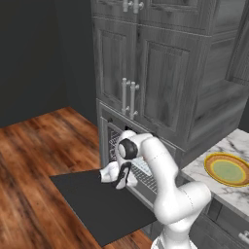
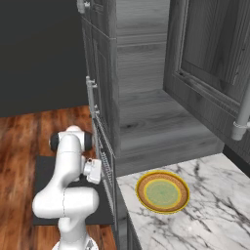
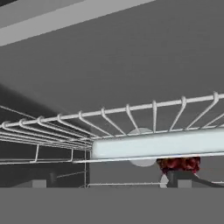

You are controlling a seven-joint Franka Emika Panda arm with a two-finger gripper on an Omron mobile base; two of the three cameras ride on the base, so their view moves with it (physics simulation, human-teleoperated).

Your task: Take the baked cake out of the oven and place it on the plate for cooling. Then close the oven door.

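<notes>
We see a simulated kitchen where the oven [image 1: 127, 160] sits low in a tall grey cabinet, and its oven door [image 1: 97, 204] lies folded down flat over the wood floor, so the way in stays free. The white arm bends low to bring the pincer [image 1: 118, 180] level with the opening, above the door, its jaws spread wide and holding nothing.

From the hand view we look into the oven along a wire rack [image 3: 131, 118]. A pale blue tray [image 3: 157, 144] lies across this view, its long side running left to right and its long edge facing us. The baked cake [image 3: 179, 164] peeks out dark red just below that edge; it is round, with no clear long axis.

The plate [image 2: 162, 192] waits flat on the marble desk [image 2: 215, 215] beside the oven, close enough, we judge, for a short carry.
</notes>
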